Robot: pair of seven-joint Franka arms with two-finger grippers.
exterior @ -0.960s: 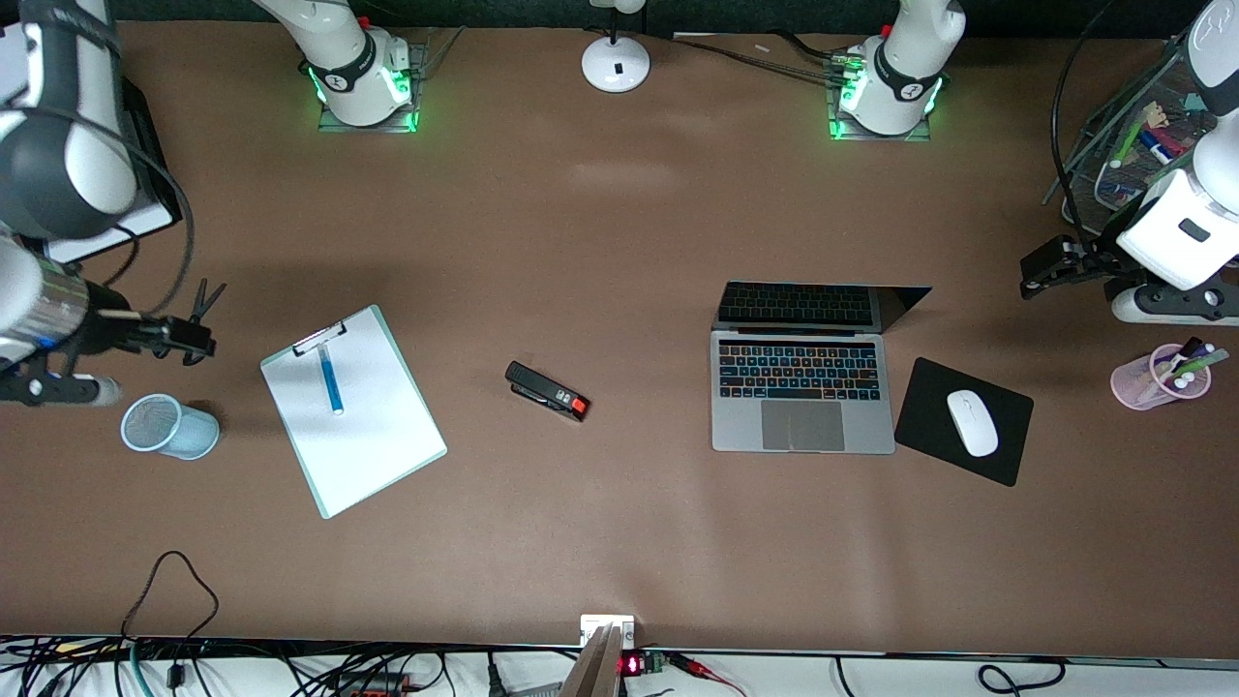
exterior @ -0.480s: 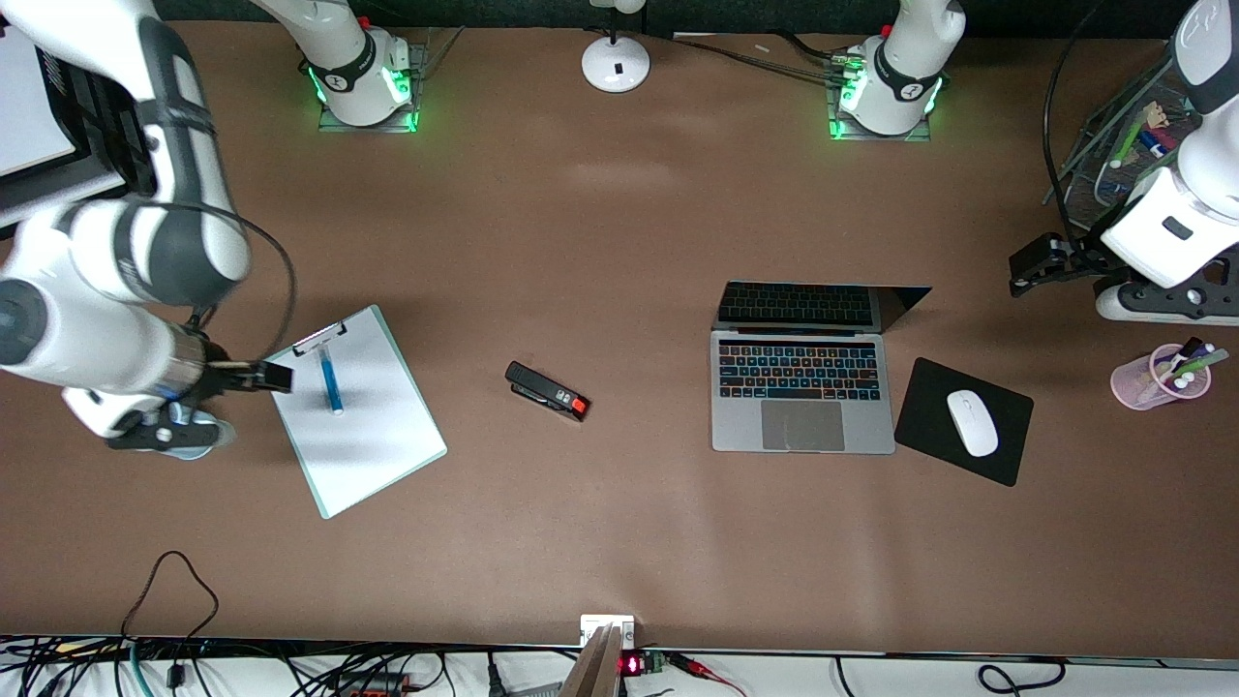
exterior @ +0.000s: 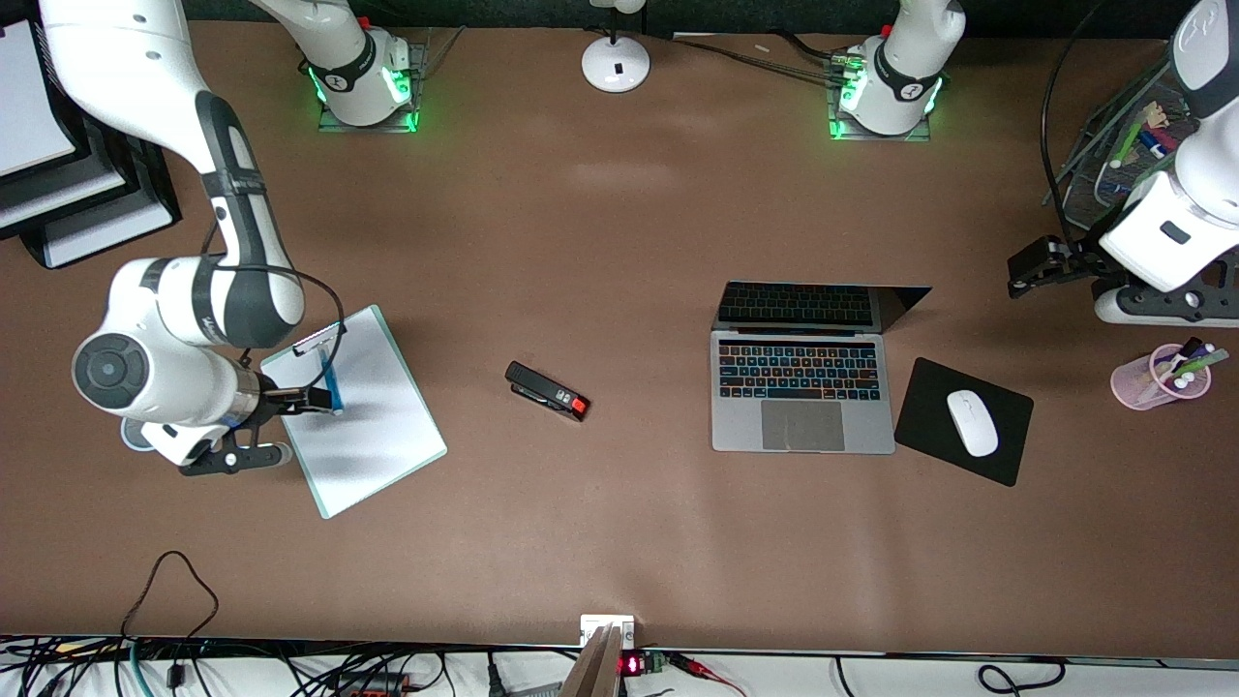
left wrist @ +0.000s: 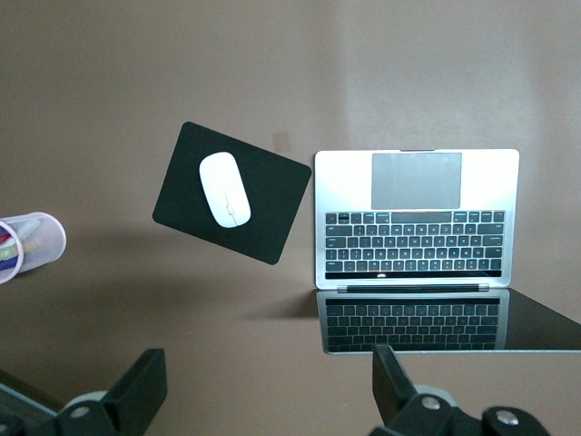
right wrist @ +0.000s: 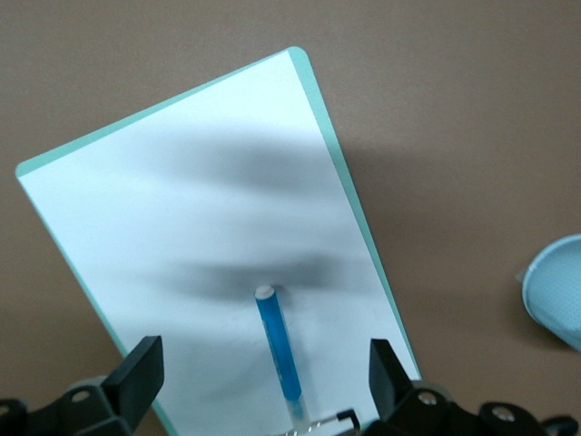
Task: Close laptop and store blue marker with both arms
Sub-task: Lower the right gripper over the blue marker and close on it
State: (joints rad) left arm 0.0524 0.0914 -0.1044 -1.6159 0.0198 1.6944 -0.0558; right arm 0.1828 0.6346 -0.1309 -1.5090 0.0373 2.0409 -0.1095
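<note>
1. While the laptop (exterior: 801,373) sits open on the table (exterior: 619,542) with its screen raised, the black mouse pad (exterior: 929,411) lies just beside it toward the left arm's end, with the white mouse (exterior: 972,422) resting on top.
2. Toward the right arm's end, well apart from the laptop, lies the clipboard (exterior: 373,436) — the blue marker (exterior: 332,384) rests on its white sheet, near the clip.
3. Between clipboard and laptop lies a black stapler (exterior: 547,390).
4. Over the clipboard hangs the right gripper (right wrist: 263,381); its fingers (right wrist: 136,368) are spread wide and hold nothing, with the marker lying between them in the right wrist view.
5. Past the laptop, over the left arm's end of the table, hangs the left gripper (left wrist: 268,391) — fingers (left wrist: 141,386) wide apart, empty.
6. Near it, the pink cup (exterior: 1160,378) of markers stands on the table, farther from the laptop than the mouse pad.
</note>
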